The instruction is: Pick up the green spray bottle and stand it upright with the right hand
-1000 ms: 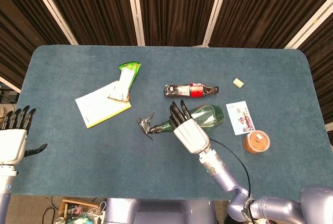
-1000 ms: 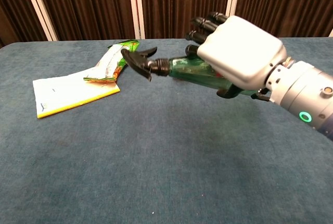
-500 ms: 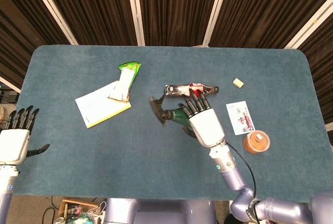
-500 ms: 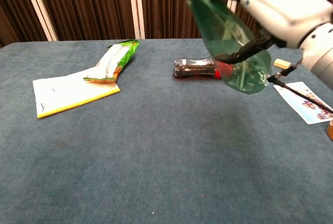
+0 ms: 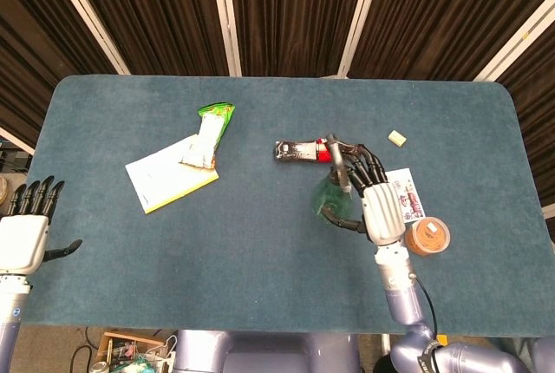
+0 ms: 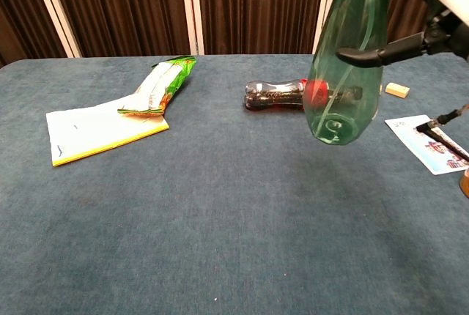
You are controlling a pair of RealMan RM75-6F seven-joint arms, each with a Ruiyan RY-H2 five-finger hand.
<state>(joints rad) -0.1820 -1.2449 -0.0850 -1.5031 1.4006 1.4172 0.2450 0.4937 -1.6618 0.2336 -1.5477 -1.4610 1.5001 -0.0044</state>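
The green spray bottle point(image 6: 349, 58) is nearly upright and hangs above the table, its base point(image 5: 328, 202) off the cloth; its spray head is cut off at the top of the chest view. My right hand point(image 5: 375, 199) grips it from the right side, fingers point(image 6: 377, 50) wrapped round the body. In the head view the bottle sits just below the cola bottle, right of table centre. My left hand point(image 5: 26, 225) hovers off the table's near left edge, holding nothing, fingers apart.
A cola bottle point(image 5: 303, 149) lies on its side behind the held bottle. A printed card point(image 5: 401, 194) and a brown-lidded jar point(image 5: 427, 236) lie right of my right hand. A yellow-edged notepad point(image 5: 170, 173) with a snack packet point(image 5: 208, 134) lies left. A small cream block point(image 5: 397, 137) sits far right.
My right hand has lifted the spray bottle off the table, swung it from lying flat to nearly upright and carried it to the right. The left hand has stayed put.
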